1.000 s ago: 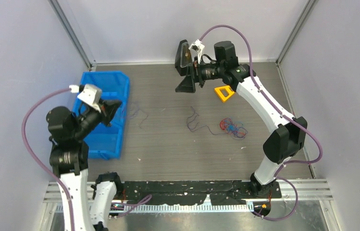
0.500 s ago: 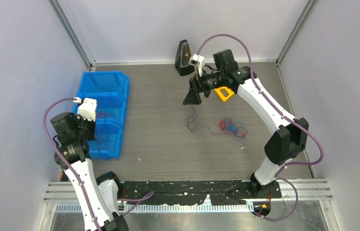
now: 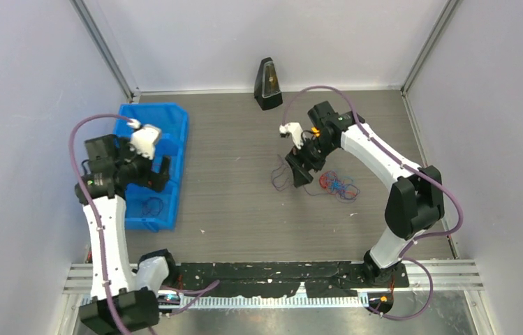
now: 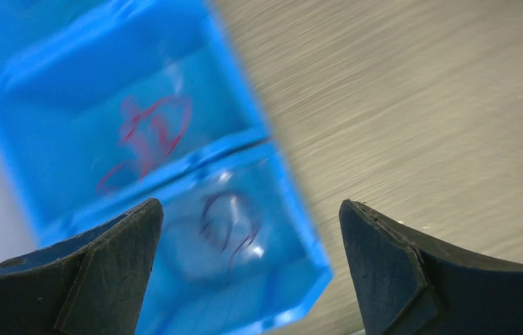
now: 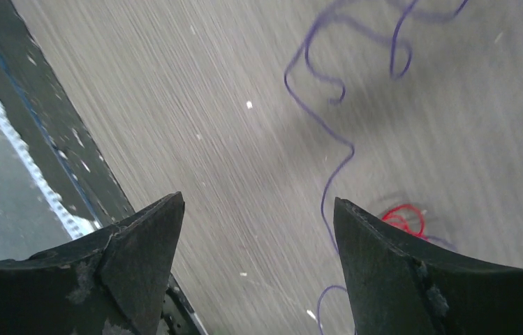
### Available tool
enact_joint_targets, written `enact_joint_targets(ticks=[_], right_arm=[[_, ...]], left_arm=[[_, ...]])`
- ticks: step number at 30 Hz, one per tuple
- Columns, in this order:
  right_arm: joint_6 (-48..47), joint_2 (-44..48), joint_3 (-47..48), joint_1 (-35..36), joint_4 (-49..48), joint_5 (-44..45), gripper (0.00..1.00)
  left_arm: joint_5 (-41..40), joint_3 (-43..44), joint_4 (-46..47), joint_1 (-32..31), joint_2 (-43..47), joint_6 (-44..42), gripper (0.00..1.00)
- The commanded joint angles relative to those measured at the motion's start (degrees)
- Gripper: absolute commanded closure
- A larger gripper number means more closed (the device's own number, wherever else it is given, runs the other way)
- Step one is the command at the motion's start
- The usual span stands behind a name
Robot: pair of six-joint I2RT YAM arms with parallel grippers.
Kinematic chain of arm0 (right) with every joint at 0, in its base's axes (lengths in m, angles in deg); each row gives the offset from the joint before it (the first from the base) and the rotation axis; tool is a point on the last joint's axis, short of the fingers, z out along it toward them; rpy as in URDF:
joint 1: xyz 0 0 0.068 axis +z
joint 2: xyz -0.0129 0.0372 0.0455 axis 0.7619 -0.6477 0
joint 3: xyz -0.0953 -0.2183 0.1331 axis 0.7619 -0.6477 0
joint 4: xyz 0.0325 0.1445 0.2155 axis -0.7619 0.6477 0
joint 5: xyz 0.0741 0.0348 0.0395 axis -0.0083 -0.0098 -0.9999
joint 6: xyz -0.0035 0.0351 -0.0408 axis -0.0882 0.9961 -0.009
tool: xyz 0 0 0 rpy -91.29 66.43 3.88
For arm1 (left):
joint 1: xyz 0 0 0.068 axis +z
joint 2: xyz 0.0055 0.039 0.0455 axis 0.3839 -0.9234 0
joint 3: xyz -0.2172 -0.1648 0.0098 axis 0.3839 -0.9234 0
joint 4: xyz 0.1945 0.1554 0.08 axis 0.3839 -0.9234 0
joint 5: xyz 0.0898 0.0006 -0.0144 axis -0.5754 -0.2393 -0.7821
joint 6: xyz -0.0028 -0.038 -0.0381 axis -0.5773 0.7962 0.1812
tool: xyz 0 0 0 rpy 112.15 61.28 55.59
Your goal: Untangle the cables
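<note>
- The cables are hair-thin, limp wires. A knotted tangle (image 3: 336, 185) of red, blue and purple loops lies on the table (image 3: 244, 216), right of centre.
- A loose purple strand (image 5: 334, 167) snakes in soft curves over the table's grey, finely grained surface, just left of the tangle. A small red loop (image 5: 405, 220) lies near its end.
- The right gripper (image 5: 258, 202) hangs low over this strand. Its dark, wedge-shaped fingers are spread wide with nothing between them.
- A blue bin (image 3: 180, 132) of glossy moulded plastic, split by ribs into compartments, sits at the table's left edge.
- In the blurred left wrist view, a red strand (image 4: 148, 131) curls in one compartment and a dark strand (image 4: 225, 225) coils in the next. The top view shows the dark one in the nearest compartment.
- The left gripper (image 4: 248, 209) is above the bin, its matte black fingers fully parted and empty.
- A black pyramid-shaped object (image 3: 267, 85) stands upright at the far edge.
</note>
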Motion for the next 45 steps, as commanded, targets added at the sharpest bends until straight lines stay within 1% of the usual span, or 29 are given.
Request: enact_joint_targets(ticks=[1,2,4,7,9,11,14,17,19,22,27,32,34,36,37,38,39,40,41,42,43,44,45], right_arm=[[-4.58,0.62,-4.63,-0.3,0.02,9.02,0.17],[-4.39,0.36,-4.9,-0.79,-0.24,9.5,0.17],[-3.05,-0.4,-4.54,-3.11,-0.09,9.01,0.19],[-0.38,-1.57,-1.26,-8.22,2.8,4.62,0.2],[0.08,-1.97,0.19,-12.44,4.54,4.52,0.21],[0.35,-1.39,-0.28,-14.16,4.56,6.25,0.22],[1.54,-0.77,-2.1,-14.73,3.37,10.35,0.21],[4.13,-1.87,-3.58,-14.73,2.83,13.35,0.17],[5.95,-2.59,-4.54,-14.77,1.69,14.81,0.16],[8.35,-3.44,-5.66,-14.79,-1.25,15.35,0.15],[10.29,-6.94,-5.38,-14.86,-3.22,14.0,0.16],[11.79,-9.25,-6.2,-14.83,-6.13,13.84,0.19],[12.3,-10.39,-6.71,-14.86,-7.3,13.75,0.23],[12.64,-11.2,-7.04,-14.86,-8.39,13.87,0.28],[12.62,-11.58,-7.07,-14.86,-8.6,13.99,0.32],[12.55,-11.77,-7.09,-14.97,-8.63,14.16,0.34],[12.46,-11.86,-7.1,-15.16,-8.68,14.18,0.39],[12.37,-11.81,-7.1,-15.32,-8.68,14.2,0.43],[12.39,-11.79,-7.14,-15.64,-8.63,14.25,0.48],[12.22,-11.78,-7.12,-15.82,-8.46,14.29,0.55],[12.09,-11.73,-6.82,-16.22,-8.34,14.34,0.59],[11.6,-11.65,-6.69,-16.47,-8.02,14.53,0.66],[11.39,-11.53,-6.4,-17.09,-7.9,14.99,0.7]], left_arm=[[7.93,-2.36,7.66,-15.89,1.4,3.74,0.01],[8.85,-3.56,11.52,-19.9,0.58,5.05,0.01],[10.03,-5.02,19.27,-30.61,-3.25,8.2,0.0],[8.79,-3.28,28.85,-42.57,-13.48,11.36,0.02],[7.21,-0.76,35.16,-48.91,-22.2,14.97,0.02],[4.38,2.91,40.29,-54.18,-29.53,17.21,0.01],[-0.13,10.5,41.79,-60.37,-40.13,16.64,0.01],[-3.74,17.28,39.32,-63.29,-48.54,16.51,0.0],[-4.75,18.91,39.08,-64.25,-51.73,17.32,0.0],[-7.68,19.53,39.41,-66.38,-54.64,17.45,0.0],[-13.97,19.95,37.96,-70.31,-58.87,15.6,0.0],[-16.22,17.26,39.08,-71.09,-59.91,17.74,0.04],[-16.46,15.75,40.34,-71.12,-59.85,18.11,0.06],[-16.83,15.13,40.83,-71.09,-60.09,18.38,0.13],[-17.2,15.19,40.73,-71.09,-60.22,18.49,0.18],[-17.35,15.01,40.78,-71.01,-60.24,18.47,0.24],[-17.41,14.86,40.8,-70.88,-60.13,18.37,0.34],[-17.25,14.83,40.76,-70.72,-59.81,18.36,0.45],[-16.79,15.01,40.07,-70.28,-59.38,18.35,0.6],[-16.25,15.5,38.89,-69.7,-58.86,18.51,0.74],[-15.25,16.07,37.03,-68.88,-57.71,18.66,0.86],[-13.39,16.37,35.19,-67.63,-56.01,18.69,0.96],[-12.25,16.1,33.93,-66.37,-53.67,18.66,1.0]])
